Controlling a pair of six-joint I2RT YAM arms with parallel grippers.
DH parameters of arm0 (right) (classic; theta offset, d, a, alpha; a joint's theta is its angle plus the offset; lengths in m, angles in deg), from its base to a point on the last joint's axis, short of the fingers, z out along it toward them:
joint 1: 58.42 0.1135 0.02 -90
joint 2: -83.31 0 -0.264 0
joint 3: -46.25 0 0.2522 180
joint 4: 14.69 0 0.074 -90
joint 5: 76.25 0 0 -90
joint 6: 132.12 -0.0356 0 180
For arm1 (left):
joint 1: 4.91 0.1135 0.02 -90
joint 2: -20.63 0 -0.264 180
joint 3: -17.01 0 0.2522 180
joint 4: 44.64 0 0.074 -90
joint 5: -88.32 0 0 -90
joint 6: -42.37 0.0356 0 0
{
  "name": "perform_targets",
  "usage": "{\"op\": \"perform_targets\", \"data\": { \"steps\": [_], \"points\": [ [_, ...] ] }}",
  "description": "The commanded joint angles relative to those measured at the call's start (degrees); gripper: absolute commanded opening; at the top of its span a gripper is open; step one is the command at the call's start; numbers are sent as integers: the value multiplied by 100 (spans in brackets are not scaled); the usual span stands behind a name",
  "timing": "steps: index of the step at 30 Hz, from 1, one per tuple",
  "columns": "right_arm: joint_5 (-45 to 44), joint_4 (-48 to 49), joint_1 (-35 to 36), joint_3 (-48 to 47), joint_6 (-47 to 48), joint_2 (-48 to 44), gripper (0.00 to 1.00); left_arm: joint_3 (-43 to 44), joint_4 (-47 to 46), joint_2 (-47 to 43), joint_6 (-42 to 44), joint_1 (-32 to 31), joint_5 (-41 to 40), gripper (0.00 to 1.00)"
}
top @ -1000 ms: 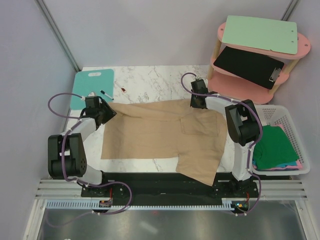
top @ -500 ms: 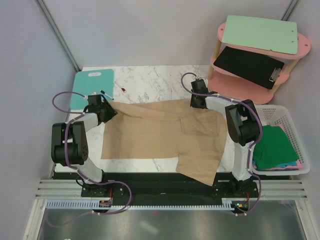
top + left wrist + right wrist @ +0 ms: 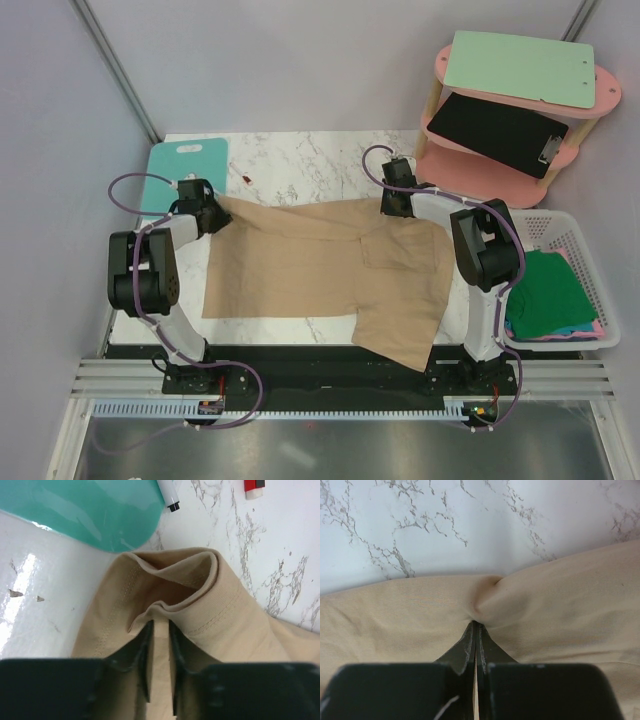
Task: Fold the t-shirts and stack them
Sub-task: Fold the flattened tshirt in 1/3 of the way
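Tan t-shirt (image 3: 310,270) lay spread on the desk (image 3: 300,160). Left tool (image 3: 159,630) was clamped narrowly on its hem corner; right tool (image 3: 476,628) was pinched tight on its far edge.

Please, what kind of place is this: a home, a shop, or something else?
Probably a robot test cell in a lab: left arm and right arm bolted by a metal rail at a marble table, plain grey walls around it, and props like a pink shelf and white basket.
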Motion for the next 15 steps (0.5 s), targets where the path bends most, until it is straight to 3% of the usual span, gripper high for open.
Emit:
{"op": "perform_targets", "data": {
  "steps": [1, 2, 3, 9, 11, 12, 15],
  "points": [
    [36, -141, -54, 78, -2, 193, 0, 271, -116, 109, 120, -16, 50, 13],
    [36, -141, -54, 79, -2, 175, 0, 307, -116, 118, 120, -8, 41, 12],
    [45, -150, -54, 79, -2, 184, 0, 324, -107, 136, 137, -8, 41, 3],
    [89, -150, -63, 79, -2, 201, 0, 290, -107, 66, 181, -16, 50, 2],
    [106, -150, -63, 87, -11, 210, 0, 193, -81, -40, 234, -16, -55, 10],
    [124, -141, -63, 79, -3, 210, 0, 158, -63, -92, 260, -16, -108, 22],
    [141, -150, -63, 79, -11, 193, 0, 61, 7, -233, 304, -8, -249, 37]
  ]
}}
